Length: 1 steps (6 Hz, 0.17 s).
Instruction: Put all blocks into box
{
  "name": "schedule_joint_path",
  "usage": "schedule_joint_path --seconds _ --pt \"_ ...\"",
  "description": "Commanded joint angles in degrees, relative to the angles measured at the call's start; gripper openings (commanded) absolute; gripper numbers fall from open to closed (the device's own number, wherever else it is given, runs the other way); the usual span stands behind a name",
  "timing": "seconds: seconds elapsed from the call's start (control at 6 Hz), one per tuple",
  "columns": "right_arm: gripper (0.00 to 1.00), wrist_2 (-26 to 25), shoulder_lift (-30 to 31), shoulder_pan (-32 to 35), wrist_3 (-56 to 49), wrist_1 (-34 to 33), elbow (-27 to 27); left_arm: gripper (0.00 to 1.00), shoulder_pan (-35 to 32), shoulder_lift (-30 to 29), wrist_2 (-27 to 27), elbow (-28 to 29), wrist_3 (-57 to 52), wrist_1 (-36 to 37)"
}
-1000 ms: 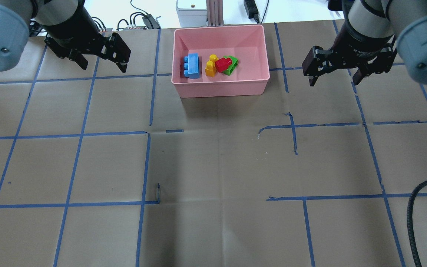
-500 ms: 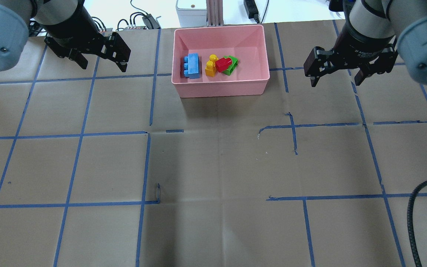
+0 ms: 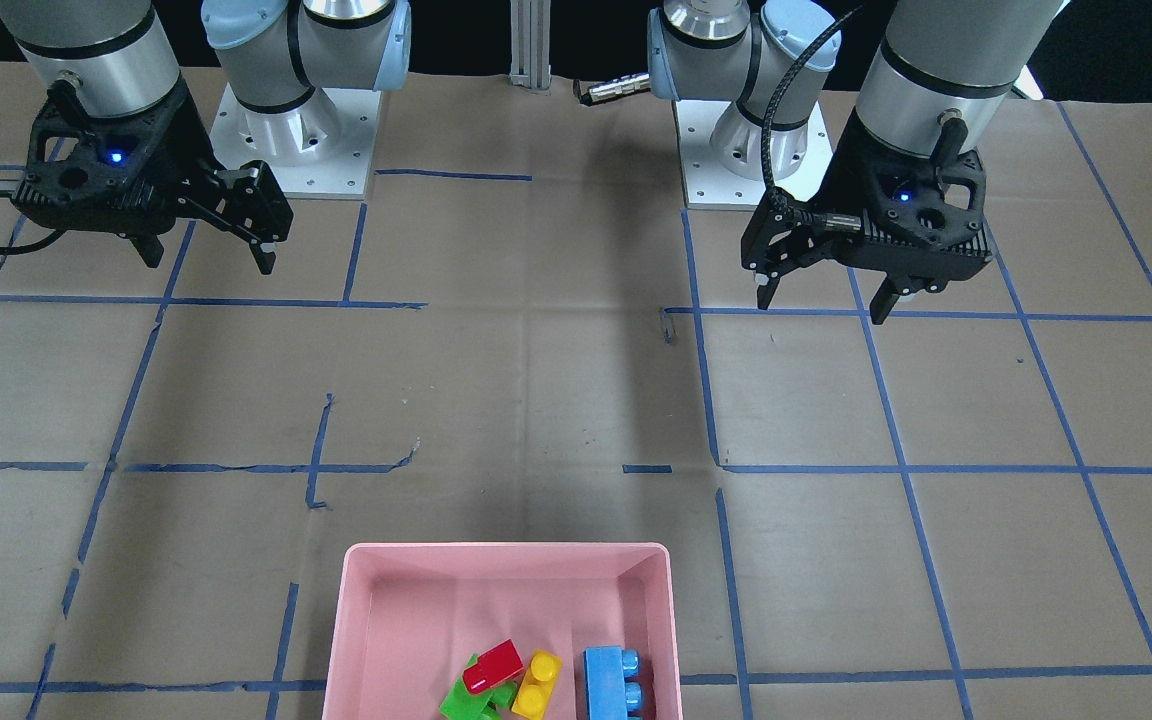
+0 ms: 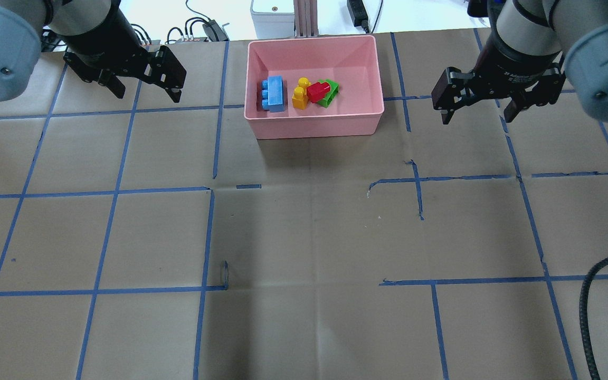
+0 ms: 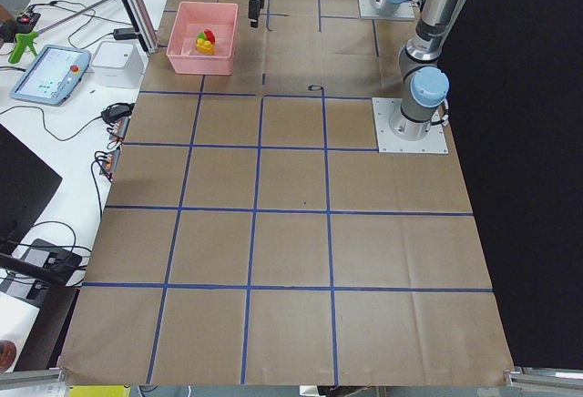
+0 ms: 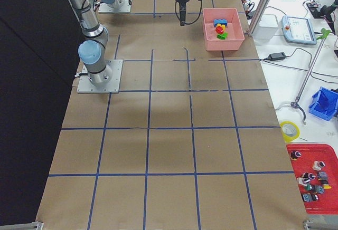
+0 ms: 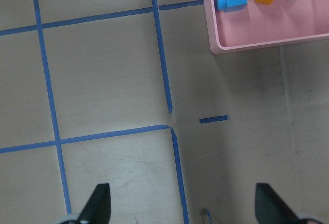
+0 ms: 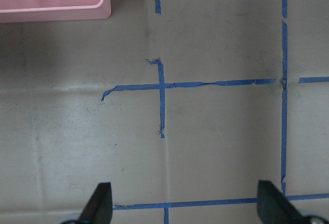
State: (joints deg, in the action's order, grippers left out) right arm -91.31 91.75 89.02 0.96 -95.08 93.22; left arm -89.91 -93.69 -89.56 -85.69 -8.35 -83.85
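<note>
nearest the robot, the paper-covered table (image 4: 304, 237) runs wide from the near edge out to the arms, crossed by blue tape lines (image 4: 108, 191). a black cable (image 4: 594, 295) curls in at the near right corner, seen only in the overhead view.

further out, the left gripper (image 4: 148, 96) and the right gripper (image 4: 475, 118) hang above the paper on either side. each has its fingers spread wide with nothing between them. both wrist views agree, showing two dark fingertips far apart at the bottom edge over paper and tape.

between the grippers and a little further, well apart from each, sits the pink box (image 4: 314, 127), its far rim close to the table's far edge. all four blocks lie inside, toward its near wall. the blue block (image 4: 274, 94) is alone on the left gripper's side. next comes the yellow block (image 4: 300, 95), with the red block (image 4: 315, 92) touching it and lying partly over the green block (image 4: 331, 94).

the left wrist view catches the box's near corner with the blue and yellow blocks, while the frame cuts the red and green ones. the right wrist view catches only a corner of the rim. the front-facing view cuts box and blocks at its bottom edge. in the two end views the blocks are too small to tell how they touch.
</note>
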Motion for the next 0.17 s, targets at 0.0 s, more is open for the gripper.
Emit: schedule_joint_path --seconds 0.0 --pt "1.0 0.08 0.0 0.01 0.01 0.42 0.03 0.99 -0.01 0.0 0.0 -0.01 0.0 0.0"
